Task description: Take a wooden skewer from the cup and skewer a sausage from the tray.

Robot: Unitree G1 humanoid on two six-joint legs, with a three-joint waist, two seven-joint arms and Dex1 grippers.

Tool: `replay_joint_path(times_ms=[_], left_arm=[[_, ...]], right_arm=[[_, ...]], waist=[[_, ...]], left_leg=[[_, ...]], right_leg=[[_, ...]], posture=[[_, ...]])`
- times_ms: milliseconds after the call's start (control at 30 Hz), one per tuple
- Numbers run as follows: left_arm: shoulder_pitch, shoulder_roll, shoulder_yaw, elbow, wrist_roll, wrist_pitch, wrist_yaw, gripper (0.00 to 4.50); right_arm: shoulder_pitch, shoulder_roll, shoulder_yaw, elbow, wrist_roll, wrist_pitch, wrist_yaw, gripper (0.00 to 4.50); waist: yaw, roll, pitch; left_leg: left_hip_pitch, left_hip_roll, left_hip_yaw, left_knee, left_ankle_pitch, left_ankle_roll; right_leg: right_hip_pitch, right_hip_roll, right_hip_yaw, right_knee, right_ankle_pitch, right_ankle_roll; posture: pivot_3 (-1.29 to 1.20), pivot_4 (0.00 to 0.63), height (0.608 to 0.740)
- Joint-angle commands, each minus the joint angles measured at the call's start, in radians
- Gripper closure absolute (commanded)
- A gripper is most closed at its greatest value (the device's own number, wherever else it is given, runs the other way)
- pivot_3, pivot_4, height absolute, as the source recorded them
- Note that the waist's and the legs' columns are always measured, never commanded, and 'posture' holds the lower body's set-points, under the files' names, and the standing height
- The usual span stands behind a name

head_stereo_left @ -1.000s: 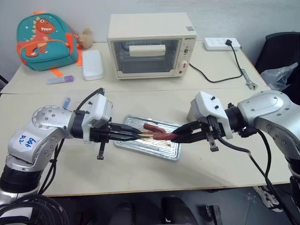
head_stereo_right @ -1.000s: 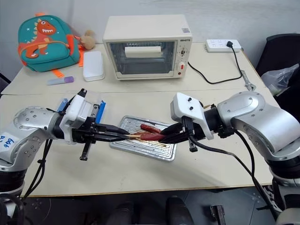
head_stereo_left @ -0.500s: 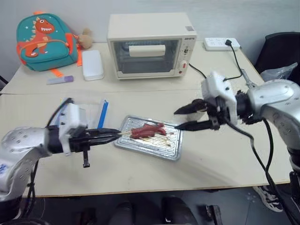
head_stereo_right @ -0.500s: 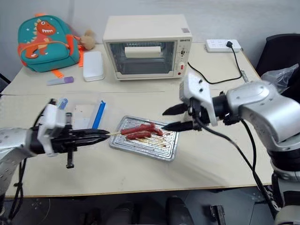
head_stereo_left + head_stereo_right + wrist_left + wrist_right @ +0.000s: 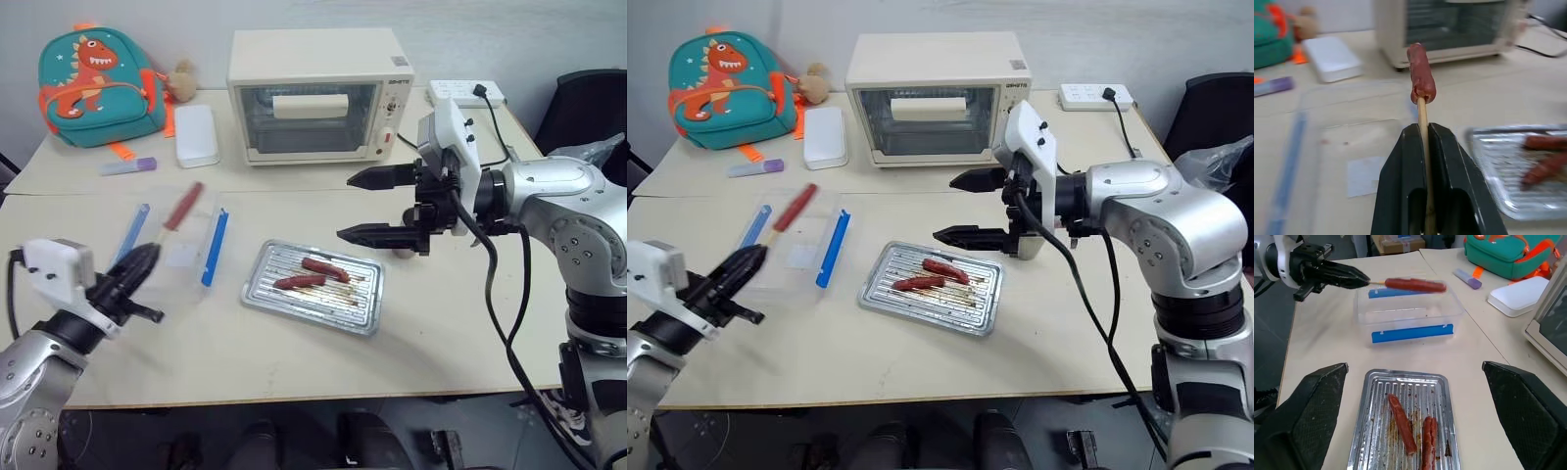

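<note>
– What is changed since a second ago?
– The sausage (image 5: pixel 1421 72) is lifted off the tray (image 5: pixel 263 294) on the wooden skewer (image 5: pixel 1423 128), pinched in the left gripper (image 5: pixel 1422 133), lower left. The right gripper (image 5: pixel 359 207) is spread wide, empty, above the tray.

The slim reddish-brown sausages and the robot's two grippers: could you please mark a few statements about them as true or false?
1. The left gripper is shut on a thin pale wooden skewer with a slim reddish-brown sausage on its tip. True.
2. Three sausages lie in the shallow ribbed silver metal tray. False: two lie there.
3. The right gripper is open and holds nothing. True.
4. The skewered sausage is inside the cream toaster oven. False: it is held up over the clear plastic box with blue clips.
5. The right gripper touches the tray. False: it is raised above the table, clear of the tray.
</note>
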State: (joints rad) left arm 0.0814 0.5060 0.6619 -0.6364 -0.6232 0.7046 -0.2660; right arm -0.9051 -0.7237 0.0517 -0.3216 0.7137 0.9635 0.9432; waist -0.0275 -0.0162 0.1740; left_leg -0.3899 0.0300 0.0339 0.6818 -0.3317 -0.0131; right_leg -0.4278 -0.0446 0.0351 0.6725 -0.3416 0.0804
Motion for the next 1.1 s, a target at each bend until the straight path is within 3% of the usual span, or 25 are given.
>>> replay_joint_path(times_ms=[33,300,500,600,867,1100], left_arm=[[-0.072,0.035,-0.052,0.121,0.060,-0.055,-0.001,4.50],[-0.123,0.055,-0.127,0.209,0.086,-0.047,-0.023,4.50],[-0.100,0.098,-0.090,0.171,0.064,-0.037,-0.063,3.06],[-0.059,0.162,0.041,0.122,-0.034,0.022,-0.120,2.35],[0.243,0.295,0.468,0.126,-0.244,0.111,-0.434,2.35],[0.358,0.295,0.529,0.205,-0.225,0.051,-0.523,2.35]], right_arm=[[-0.008,0.026,-0.024,-0.054,0.039,0.010,-0.021,0.02],[-0.003,0.056,-0.013,-0.048,0.033,-0.007,-0.039,0.02],[0.011,0.065,0.003,-0.043,0.009,-0.039,-0.036,0.00],[0.017,0.043,0.006,-0.037,0.001,-0.052,-0.012,0.00],[0.033,-0.030,0.010,-0.024,-0.005,-0.060,0.068,0.00],[0.032,-0.058,0.036,0.014,-0.043,-0.080,0.118,0.00]], waist=[[0.000,0.000,0.000],[-0.004,-0.001,0.000],[-0.003,-0.001,0.000],[-0.006,-0.001,0.000],[-0.010,-0.001,0.000],[-0.006,0.000,0.000]], left_leg=[[0.000,0.000,0.000,0.000,0.000,0.000],[0.000,0.000,0.000,0.000,-0.002,-0.001],[0.000,0.000,0.000,0.000,-0.002,-0.001],[0.000,0.001,0.000,0.000,-0.002,-0.001],[0.000,0.001,0.000,-0.002,-0.002,-0.002],[0.002,0.001,0.000,-0.003,-0.004,0.002]], right_leg=[[0.000,0.000,0.000,0.000,0.000,0.000],[-0.001,0.000,-0.001,-0.001,0.000,0.000],[-0.001,0.000,0.000,-0.001,0.000,0.000],[-0.001,0.000,-0.001,-0.001,0.000,0.000],[-0.001,-0.001,-0.001,-0.007,0.000,-0.001],[0.001,-0.002,-0.001,-0.010,-0.001,-0.002]], posture=[[0.00,0.150,0.740],[0.00,0.150,0.740],[0.00,0.150,0.740],[0.00,0.150,0.740],[0.00,0.150,0.740],[0.00,0.150,0.740]])
